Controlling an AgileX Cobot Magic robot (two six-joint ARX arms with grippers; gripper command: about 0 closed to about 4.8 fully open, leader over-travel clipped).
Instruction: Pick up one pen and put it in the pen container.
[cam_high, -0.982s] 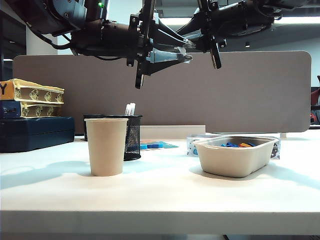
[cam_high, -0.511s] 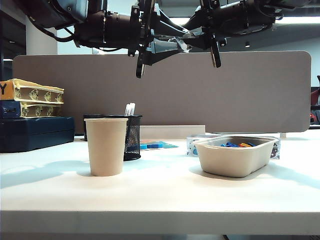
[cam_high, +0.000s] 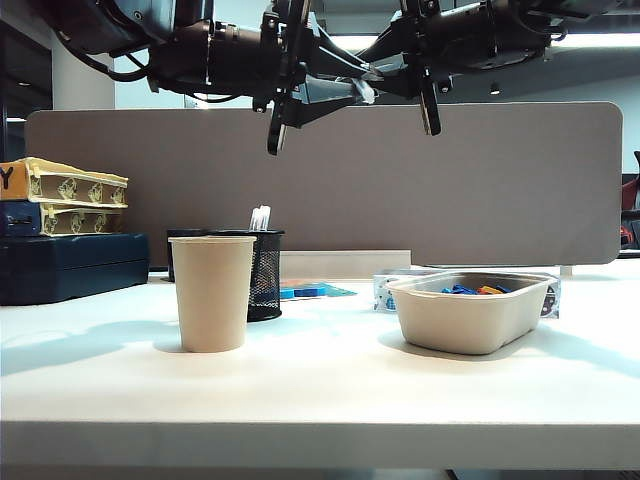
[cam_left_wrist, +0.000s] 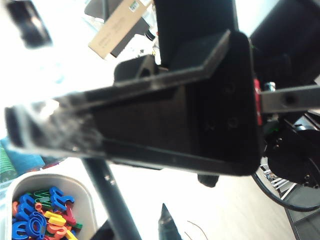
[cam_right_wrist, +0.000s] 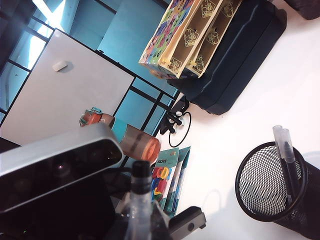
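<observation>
While both arms hang high, pass the carried pen from the right gripper to the left.
Exterior: left gripper (cam_high: 372, 90) and right gripper (cam_high: 352, 92) meet above middle of table. Left wrist: left jaw gap unreadable, nothing visibly held. Right wrist: right gripper (cam_right_wrist: 141, 212) pinches a pen (cam_right_wrist: 139, 195); container already holds pens.

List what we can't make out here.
- Left gripper opening: left wrist view, blurred, too close.
- Pen container left side: exterior view, paper cup hides it.
- Tray contents: exterior view, rim hides most.
</observation>
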